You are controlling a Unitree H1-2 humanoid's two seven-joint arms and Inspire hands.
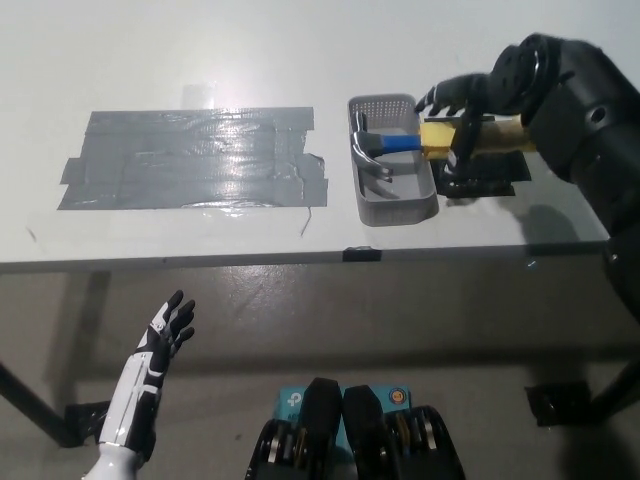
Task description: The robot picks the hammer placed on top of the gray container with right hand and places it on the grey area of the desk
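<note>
The hammer [400, 143] lay across the gray container [393, 163], its yellow handle under the right hand [470, 105]. That hand's fingers stretched out above the handle, only the thumb across it, grip uncertain. The left hand [167, 330] hung open below the desk [200, 60].

desk: white top [200, 60], front edge runs across the picture, a dark leg [30, 405] at lower left and a dark foot [560, 400] at lower right | floor [330, 320]: grey-brown, smooth, under the desk | light: bright glare [235, 100] on the desk top, soft shadows below
</note>
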